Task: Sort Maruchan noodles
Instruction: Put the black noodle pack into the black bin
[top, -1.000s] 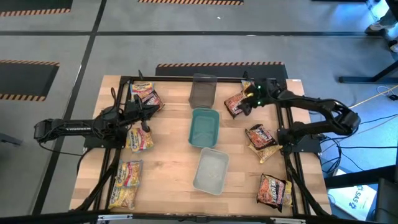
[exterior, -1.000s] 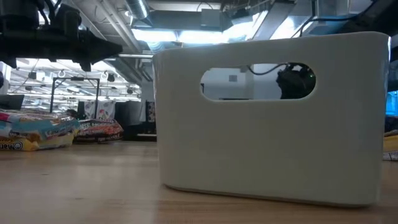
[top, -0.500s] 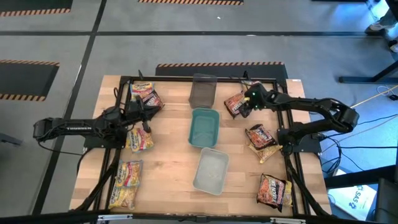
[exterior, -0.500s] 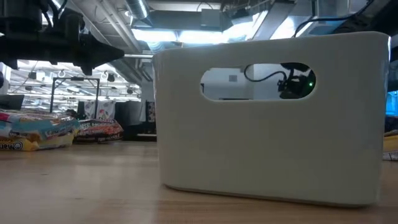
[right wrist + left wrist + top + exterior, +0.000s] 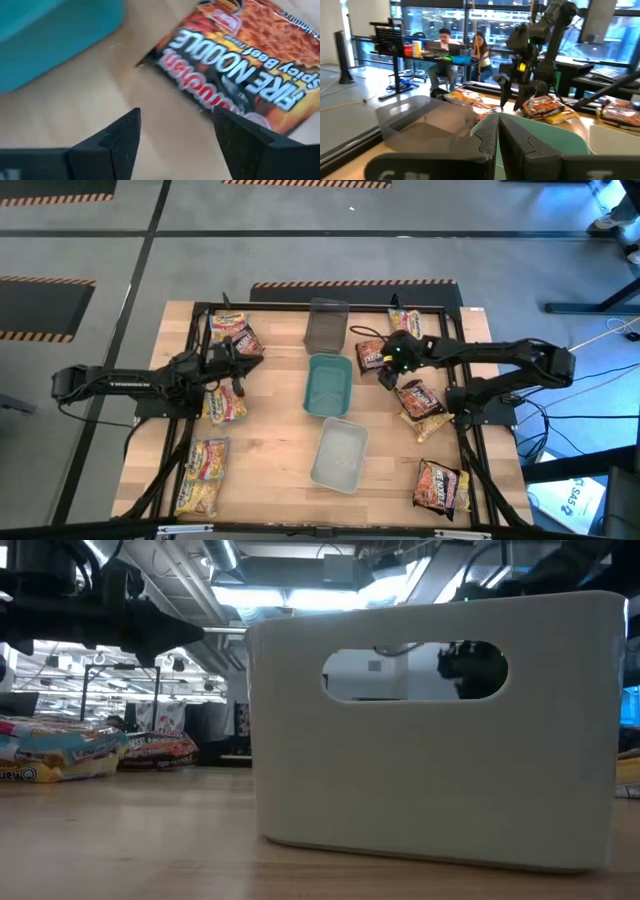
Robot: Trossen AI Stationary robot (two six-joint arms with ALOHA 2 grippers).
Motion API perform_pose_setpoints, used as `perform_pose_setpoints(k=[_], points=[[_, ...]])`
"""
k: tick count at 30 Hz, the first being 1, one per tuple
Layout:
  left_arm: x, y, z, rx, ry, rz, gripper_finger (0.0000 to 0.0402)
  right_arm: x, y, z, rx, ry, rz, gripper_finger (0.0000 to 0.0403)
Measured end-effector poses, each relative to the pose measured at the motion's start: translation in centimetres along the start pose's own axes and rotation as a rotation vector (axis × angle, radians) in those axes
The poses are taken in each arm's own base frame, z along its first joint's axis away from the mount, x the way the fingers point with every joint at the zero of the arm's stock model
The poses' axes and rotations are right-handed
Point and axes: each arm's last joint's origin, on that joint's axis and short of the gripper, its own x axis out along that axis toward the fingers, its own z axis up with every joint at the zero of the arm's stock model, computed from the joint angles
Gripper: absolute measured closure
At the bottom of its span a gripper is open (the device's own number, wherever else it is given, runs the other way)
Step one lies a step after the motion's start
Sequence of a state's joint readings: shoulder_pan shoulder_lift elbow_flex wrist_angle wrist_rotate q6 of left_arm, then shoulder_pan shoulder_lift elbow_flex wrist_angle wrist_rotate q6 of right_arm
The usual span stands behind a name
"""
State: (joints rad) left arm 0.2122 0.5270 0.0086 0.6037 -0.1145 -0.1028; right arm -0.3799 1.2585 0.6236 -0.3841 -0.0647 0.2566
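Observation:
Maruchan packets lie flat on the table on both sides of the trays. My right gripper is open and hovers over bare wood just beside a dark red-brown packet. In the right wrist view that packet lies ahead of my gripper, untouched. Other packets: yellow, red-brown over yellow, red-brown, a mixed pair, and yellow ones. My left gripper is shut and empty, above the table's left part.
Three trays stand in a row down the table's middle: dark grey, teal and white. The white tray's wall fills the low view. A black frame rims the table. People sit in the room beyond.
My right gripper has moved from the far right part of the table toward the near edge and the teal tray, coming down beside the red-brown packet.

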Motion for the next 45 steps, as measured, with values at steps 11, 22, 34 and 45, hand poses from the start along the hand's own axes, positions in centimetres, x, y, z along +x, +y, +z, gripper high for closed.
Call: perform_pose_setpoints(k=[11,22,34,45], points=[[0.0,-0.9,0.0,-0.008,-0.004,-0.063,0.0391,-6.4,4.2,-2.3,0.163,0.108,0.024,0.0171],[-0.1,-1.3,0.0,-0.006,-0.002,-0.079,0.0391,-6.3,9.9,-3.9,0.087,0.07,0.004,0.0171],[-0.1,-1.3,0.0,-0.004,-0.007,-0.049,0.0391,-1.0,12.2,-3.9,-0.12,0.467,-0.52,0.0171],[-0.1,-1.2,0.0,-0.004,-0.007,-0.048,0.0391,2.1,12.5,-4.9,-0.105,0.573,-0.59,0.0171]])
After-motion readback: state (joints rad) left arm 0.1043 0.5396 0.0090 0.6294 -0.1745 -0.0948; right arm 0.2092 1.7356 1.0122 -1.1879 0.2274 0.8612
